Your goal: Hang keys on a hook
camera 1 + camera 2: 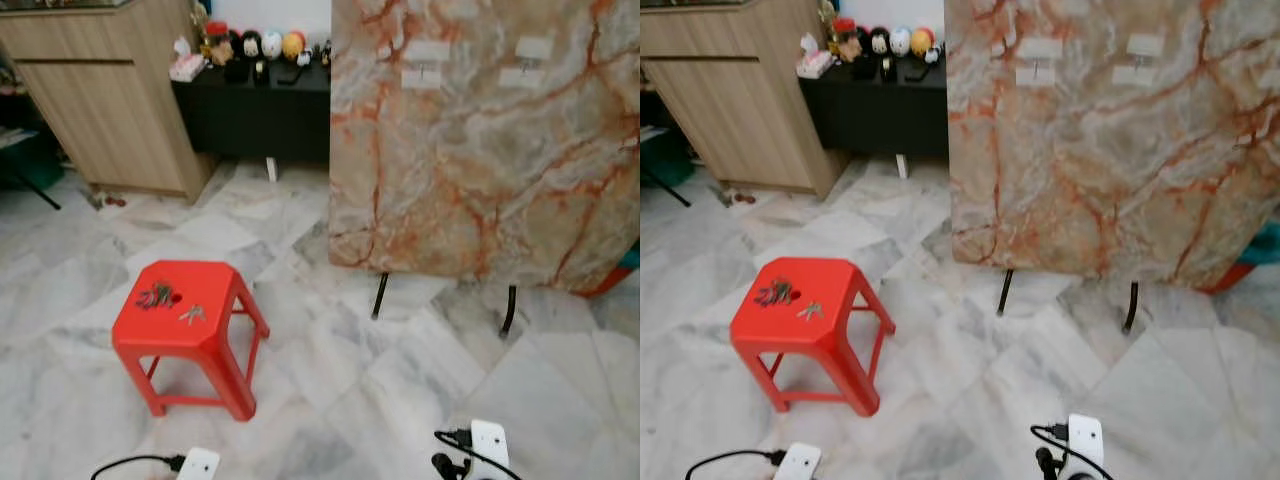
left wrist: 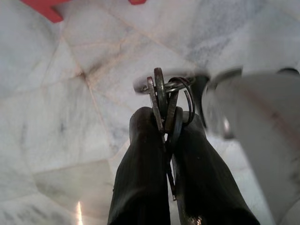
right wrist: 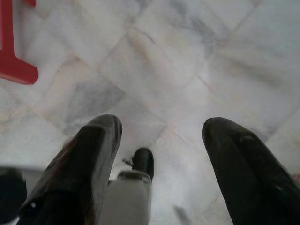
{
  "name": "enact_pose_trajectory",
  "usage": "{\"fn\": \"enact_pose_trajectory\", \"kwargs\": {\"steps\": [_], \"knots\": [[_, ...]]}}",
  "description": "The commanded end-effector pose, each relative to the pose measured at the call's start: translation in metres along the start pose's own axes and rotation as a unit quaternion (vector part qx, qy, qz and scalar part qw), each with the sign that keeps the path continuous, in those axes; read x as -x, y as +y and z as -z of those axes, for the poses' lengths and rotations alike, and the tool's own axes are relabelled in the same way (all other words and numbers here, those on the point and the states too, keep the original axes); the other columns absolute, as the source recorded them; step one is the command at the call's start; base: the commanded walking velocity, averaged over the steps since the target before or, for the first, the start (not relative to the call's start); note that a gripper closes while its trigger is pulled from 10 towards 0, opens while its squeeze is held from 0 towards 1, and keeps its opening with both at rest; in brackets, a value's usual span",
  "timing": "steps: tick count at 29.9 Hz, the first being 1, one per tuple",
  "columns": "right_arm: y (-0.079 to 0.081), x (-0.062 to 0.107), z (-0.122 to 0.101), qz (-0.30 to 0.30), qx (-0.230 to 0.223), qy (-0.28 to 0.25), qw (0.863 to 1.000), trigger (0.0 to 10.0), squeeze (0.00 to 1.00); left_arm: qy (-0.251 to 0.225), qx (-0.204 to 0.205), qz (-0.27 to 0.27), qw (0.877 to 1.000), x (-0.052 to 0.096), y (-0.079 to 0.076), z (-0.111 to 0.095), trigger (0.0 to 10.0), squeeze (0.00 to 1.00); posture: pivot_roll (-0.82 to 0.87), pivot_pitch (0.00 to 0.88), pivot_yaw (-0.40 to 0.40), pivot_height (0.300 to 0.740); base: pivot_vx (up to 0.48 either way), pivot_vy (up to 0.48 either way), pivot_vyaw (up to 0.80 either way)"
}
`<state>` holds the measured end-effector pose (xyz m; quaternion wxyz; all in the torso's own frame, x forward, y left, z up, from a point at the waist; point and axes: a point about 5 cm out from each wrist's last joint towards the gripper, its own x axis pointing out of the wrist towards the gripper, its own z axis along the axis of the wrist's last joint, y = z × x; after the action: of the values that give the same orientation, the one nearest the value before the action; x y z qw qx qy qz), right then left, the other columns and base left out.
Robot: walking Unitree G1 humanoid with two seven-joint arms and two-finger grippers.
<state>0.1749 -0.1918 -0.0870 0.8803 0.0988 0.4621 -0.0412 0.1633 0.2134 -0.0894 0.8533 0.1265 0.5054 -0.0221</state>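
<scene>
White marble floor (image 1: 330, 370) – red stool (image 1: 190, 325) at left, marble board (image 1: 480, 150) ahead, open tiles between. Left gripper (image 2: 169, 123) pinches keys (image 2: 164, 98); right gripper (image 3: 161, 136) is spread.

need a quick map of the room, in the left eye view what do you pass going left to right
wooden cabinet → red stool with keys on it → black sideboard → marble board with hooks

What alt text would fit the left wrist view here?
The left gripper has its two black fingers shut on a bunch of keys on a ring, held above the white marble floor. A corner of the red stool shows at the frame's edge.
</scene>
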Motion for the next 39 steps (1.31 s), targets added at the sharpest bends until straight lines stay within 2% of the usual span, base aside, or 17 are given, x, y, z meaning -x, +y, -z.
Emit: {"fn": "enact_pose_trajectory", "kwargs": {"steps": [1,4,18,28,39], "knots": [[0.006,-0.001,0.003,-0.008,-0.001,0.007,1.000,10.0,0.00,0.016,0.004,-0.007,1.000,0.001,0.004,0.008,10.0,0.00,0.05,0.062,-0.014,0.740,0.379,0.000,0.00],[0.006,-0.001,0.003,-0.008,0.000,0.007,1.000,10.0,0.00,0.013,0.003,-0.009,1.000,0.001,0.004,0.007,10.0,0.00,0.05,0.058,-0.015,0.740,0.375,0.000,0.00],[0.006,0.000,0.006,-0.007,0.003,0.011,1.000,10.0,0.00,0.011,-0.016,-0.011,1.000,0.001,0.005,0.007,10.0,0.00,0.04,0.005,-0.013,0.740,0.000,0.000,0.00],[0.007,0.000,0.007,-0.007,0.003,0.011,1.000,10.0,0.00,0.018,-0.020,-0.008,1.000,0.002,0.002,0.013,10.0,0.00,0.05,0.001,-0.008,0.740,0.000,-0.383,0.00],[0.006,0.000,0.005,-0.008,0.002,0.009,1.000,10.0,0.00,0.021,-0.015,-0.009,1.000,0.002,0.000,0.017,10.0,0.00,0.05,0.041,-0.010,0.740,0.000,-0.408,0.00]]}}
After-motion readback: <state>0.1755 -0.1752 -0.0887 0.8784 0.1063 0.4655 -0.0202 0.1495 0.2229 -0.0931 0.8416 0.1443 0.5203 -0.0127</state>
